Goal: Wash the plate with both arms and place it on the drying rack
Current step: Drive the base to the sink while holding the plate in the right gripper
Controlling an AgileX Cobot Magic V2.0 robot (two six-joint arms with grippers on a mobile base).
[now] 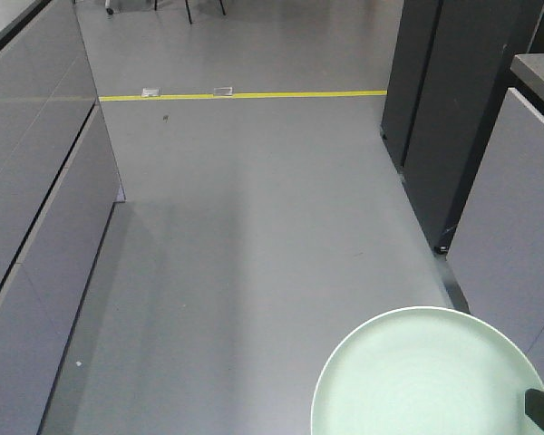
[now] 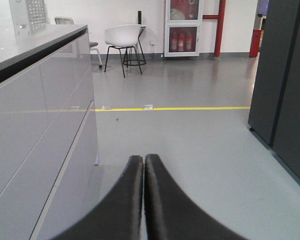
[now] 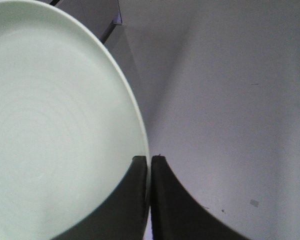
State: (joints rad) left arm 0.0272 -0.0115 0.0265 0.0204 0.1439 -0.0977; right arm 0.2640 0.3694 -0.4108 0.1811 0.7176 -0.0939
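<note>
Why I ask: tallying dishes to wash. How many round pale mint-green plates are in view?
1. The round pale mint-green matte plate shows lower right in the front view, its rim pinched by the black right gripper. More could be out of frame.

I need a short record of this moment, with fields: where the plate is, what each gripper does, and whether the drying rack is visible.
object: plate, pale mint green, seen against the grey floor
right arm: right gripper shut on the plate's rim
left arm: left gripper shut, nothing between its fingers
rack: drying rack in no view
background: yellow line on the floor, white chair, grey cabinets
</note>
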